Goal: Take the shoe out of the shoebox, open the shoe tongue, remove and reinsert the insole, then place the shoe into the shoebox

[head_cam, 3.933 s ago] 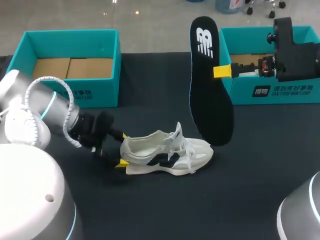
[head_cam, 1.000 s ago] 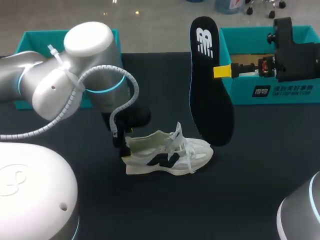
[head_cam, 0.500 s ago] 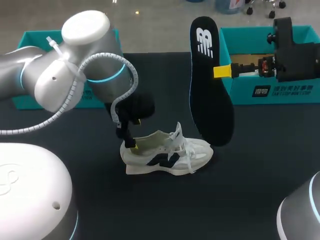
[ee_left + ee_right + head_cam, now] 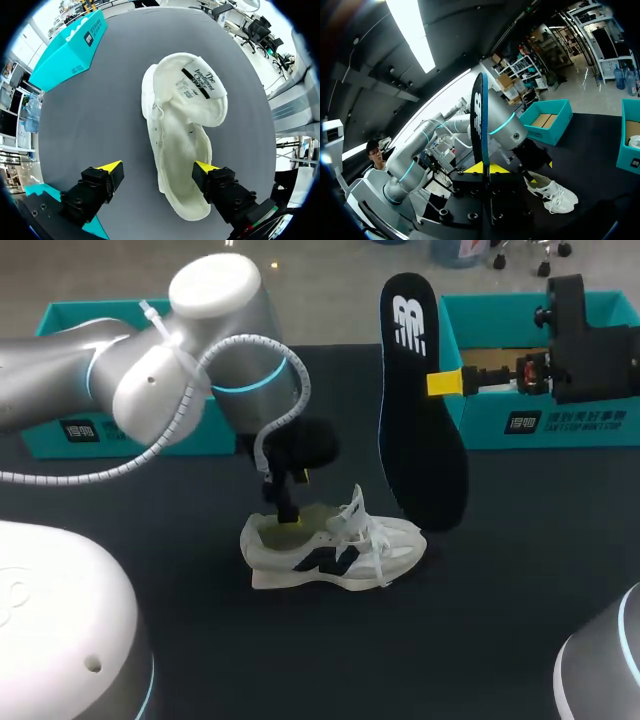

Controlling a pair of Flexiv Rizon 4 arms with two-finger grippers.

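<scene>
The white shoe (image 4: 335, 545) stands upright on the black table, toe to the right, tongue pulled up. My left gripper (image 4: 295, 502) hangs open over its heel opening. In the left wrist view one yellow-tipped finger (image 4: 206, 168) stands over the heel rim of the shoe (image 4: 180, 125) and the other beside it over the table, so that gripper (image 4: 157, 167) straddles one wall of the shoe. The black insole (image 4: 420, 410) hangs upright, its lower end just right of the toe, with my right gripper (image 4: 445, 383) shut on its edge. The right wrist view shows the insole (image 4: 481, 125) edge-on between that gripper's tips (image 4: 485, 167).
An open teal shoebox (image 4: 560, 425) stands at the back right behind my right arm. A second teal box (image 4: 70, 430) at the back left is mostly hidden by my left arm. Bare black table lies in front of the shoe.
My left arm has swung right, carrying its gripper from behind the heel to over the shoe's opening. The right arm and insole have not moved.
</scene>
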